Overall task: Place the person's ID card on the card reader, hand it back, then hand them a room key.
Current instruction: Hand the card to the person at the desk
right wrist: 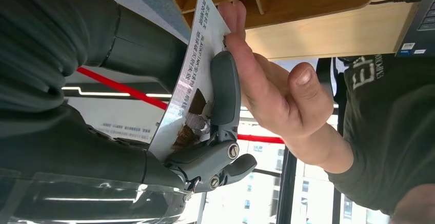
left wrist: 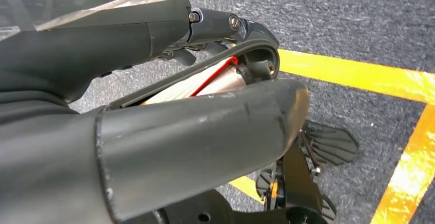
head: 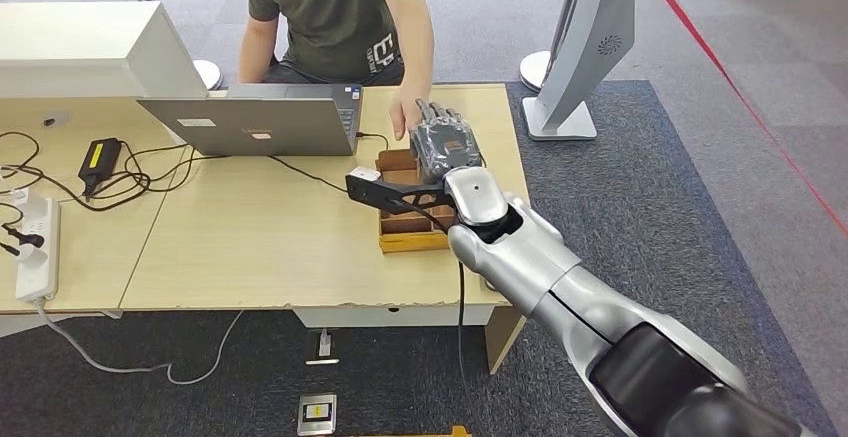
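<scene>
1. Now, at the desk's far edge: my right hand (head: 443, 147) hovers over the wooden tray (head: 412, 231), just past its far end, meeting the person's hand (head: 407, 115).
2. Closer in, the right wrist view shows my thumb (right wrist: 224, 93) pressing a printed card (right wrist: 192, 70) against my fingers; I hold it firmly, and the person's hand (right wrist: 272, 96) touches its far face.
3. I judge this a handover; whether the card is the ID or the room key, I cannot tell.
4. To do it well, I should hold steady above the tray, keep the card upright, and loosen my thumb only once their fingers clearly pinch it.
5. Meanwhile my left hand (left wrist: 154, 131) hangs over the floor, away from the tray; whether its fingers are spread or closed I cannot tell.
</scene>
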### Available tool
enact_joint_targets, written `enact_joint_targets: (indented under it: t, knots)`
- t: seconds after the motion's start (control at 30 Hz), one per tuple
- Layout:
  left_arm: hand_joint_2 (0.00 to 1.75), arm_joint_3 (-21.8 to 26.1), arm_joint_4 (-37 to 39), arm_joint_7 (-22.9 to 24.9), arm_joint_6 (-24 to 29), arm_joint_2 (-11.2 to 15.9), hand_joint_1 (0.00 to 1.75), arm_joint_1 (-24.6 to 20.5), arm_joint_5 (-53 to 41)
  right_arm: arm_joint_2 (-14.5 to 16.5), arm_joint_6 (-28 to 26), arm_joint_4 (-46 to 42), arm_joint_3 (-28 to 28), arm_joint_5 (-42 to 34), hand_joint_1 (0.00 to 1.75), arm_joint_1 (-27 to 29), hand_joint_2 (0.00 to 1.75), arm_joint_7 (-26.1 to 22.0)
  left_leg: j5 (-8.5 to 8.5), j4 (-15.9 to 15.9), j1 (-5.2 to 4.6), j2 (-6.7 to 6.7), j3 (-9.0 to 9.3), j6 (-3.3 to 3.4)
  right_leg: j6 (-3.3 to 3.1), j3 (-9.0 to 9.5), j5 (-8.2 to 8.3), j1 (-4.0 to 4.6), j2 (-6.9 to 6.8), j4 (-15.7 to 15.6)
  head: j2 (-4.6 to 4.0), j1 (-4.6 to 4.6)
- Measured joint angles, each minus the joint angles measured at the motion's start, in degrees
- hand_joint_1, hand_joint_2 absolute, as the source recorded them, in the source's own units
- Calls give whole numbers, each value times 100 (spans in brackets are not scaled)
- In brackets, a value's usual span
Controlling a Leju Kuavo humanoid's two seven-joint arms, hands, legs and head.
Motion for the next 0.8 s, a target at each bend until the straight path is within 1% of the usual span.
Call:
enact_joint_targets:
  t: [0.1,0.13,0.23,0.27,0.57,0.67,0.8]
  knots:
    - [0,3,1,-10,44,1,0,6,48,7,-34,66,21,-1,175,-5,175,7,0,0,0,0,0,0,0,0,0,0,0,0,0,1]
    - [0,5,1,-15,55,1,0,7,69,14,-56,83,29,4,131,-4,175,8,0,0,0,0,0,0,0,0,0,0,0,0,-1,1]
    - [0,14,1,4,79,-6,0,7,116,61,-169,132,48,44,0,-1,44,15,0,0,0,1,0,0,0,-1,0,0,0,0,-1,-1]
    - [0,16,1,17,86,-11,0,7,127,80,-211,147,53,65,0,0,0,19,-1,0,0,1,0,0,0,-2,0,0,1,0,-1,-1]
    - [0,21,1,172,209,-55,0,13,188,186,-350,281,125,303,0,7,0,-132,0,0,1,2,1,0,-2,-3,0,1,1,0,-1,1]
    - [0,24,1,178,245,-59,0,16,195,168,-347,270,121,405,0,34,0,-131,0,1,1,2,2,0,-3,-3,2,1,1,-1,-1,0]
    - [0,34,1,157,284,-62,0,24,209,61,-372,139,43,462,0,144,0,-158,0,1,1,3,2,0,-4,-3,2,1,1,-1,-1,0]
